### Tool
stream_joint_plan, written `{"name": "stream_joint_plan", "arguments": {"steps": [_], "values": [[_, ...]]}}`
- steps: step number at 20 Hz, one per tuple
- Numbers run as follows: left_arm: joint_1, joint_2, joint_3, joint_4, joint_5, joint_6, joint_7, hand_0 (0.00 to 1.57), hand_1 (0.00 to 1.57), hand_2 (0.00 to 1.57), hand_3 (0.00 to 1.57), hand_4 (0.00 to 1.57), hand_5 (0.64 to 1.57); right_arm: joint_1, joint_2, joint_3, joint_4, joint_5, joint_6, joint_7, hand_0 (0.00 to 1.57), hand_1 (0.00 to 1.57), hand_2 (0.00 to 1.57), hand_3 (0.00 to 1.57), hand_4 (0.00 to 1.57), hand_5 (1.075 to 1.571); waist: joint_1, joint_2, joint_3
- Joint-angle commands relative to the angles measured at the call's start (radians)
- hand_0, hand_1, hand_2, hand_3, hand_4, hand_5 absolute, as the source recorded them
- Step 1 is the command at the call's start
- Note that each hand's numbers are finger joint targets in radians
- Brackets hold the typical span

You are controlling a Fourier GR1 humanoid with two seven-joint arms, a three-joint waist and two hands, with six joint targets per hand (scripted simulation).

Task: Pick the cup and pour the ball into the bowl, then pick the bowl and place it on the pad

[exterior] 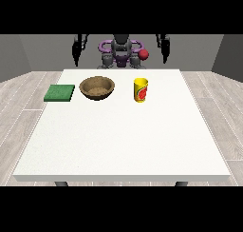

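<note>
A yellow cup (140, 90) with a red and green mark stands upright on the white table (123, 136), right of centre at the far side. Its inside is not visible, but a red ball shows in the air above it. A brown bowl (97, 87) sits to the cup's left. Further left lies a flat green pad (60, 92) near the table's left edge. The hand at the view's left (77, 50) hangs raised beside the robot, behind the table's far edge. At the view's right the other hand (164, 48) hangs likewise. Neither hand touches anything.
The robot's torso (122, 53) stands behind the far edge, with the red ball at its side. The wide near half of the table bears nothing.
</note>
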Motion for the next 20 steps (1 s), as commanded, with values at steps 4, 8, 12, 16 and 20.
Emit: {"name": "stream_joint_plan", "arguments": {"steps": [4, 8, 12, 16, 20], "values": [[-0.008, 0.032, 0.010, -0.083, 0.013, -0.006, 0.081, 0.00, 0.00, 0.00, 0.00, 0.00, 1.430, -0.011, -0.037, -0.014, -0.091, -0.012, 0.011, 0.074, 0.00, 0.00, 0.00, 0.00, 0.00, 1.571, -0.002, -0.224, -0.0014], [-0.028, -0.069, 0.075, -0.061, 0.105, 0.041, -0.043, 0.00, 0.00, 0.00, 0.00, 0.00, 1.428, -0.019, -0.015, -0.146, -0.043, -0.209, 0.079, -0.087, 0.00, 0.00, 0.00, 0.00, 0.00, 1.571, 0.001, -0.099, 0.0002], [-0.085, -0.041, 0.123, -0.062, 0.163, -0.004, -0.060, 0.00, 0.00, 0.00, 0.00, 0.00, 1.421, -0.088, -0.055, -0.186, -0.030, -0.243, 0.117, -0.070, 0.00, 0.00, 0.00, 0.00, 0.00, 1.571, 0.015, -0.034, -0.0007], [-0.090, -0.045, 0.107, -0.028, 0.125, -0.009, -0.111, 0.00, 0.00, 0.00, 0.00, 0.00, 1.407, -0.092, -0.046, -0.210, 0.016, -0.257, 0.136, -0.148, 0.00, 0.00, 0.00, 0.00, 0.00, 1.571, 0.012, -0.002, -0.0006], [-0.237, -0.042, 0.138, 0.080, 0.104, 0.027, -0.167, 0.00, 0.00, 0.00, 0.00, 0.00, 1.403, -0.161, -0.024, -0.168, 0.043, -0.230, 0.125, -0.155, 0.00, 0.00, 0.00, 0.00, 0.00, 1.570, -0.026, 0.082, -0.0007]]}}
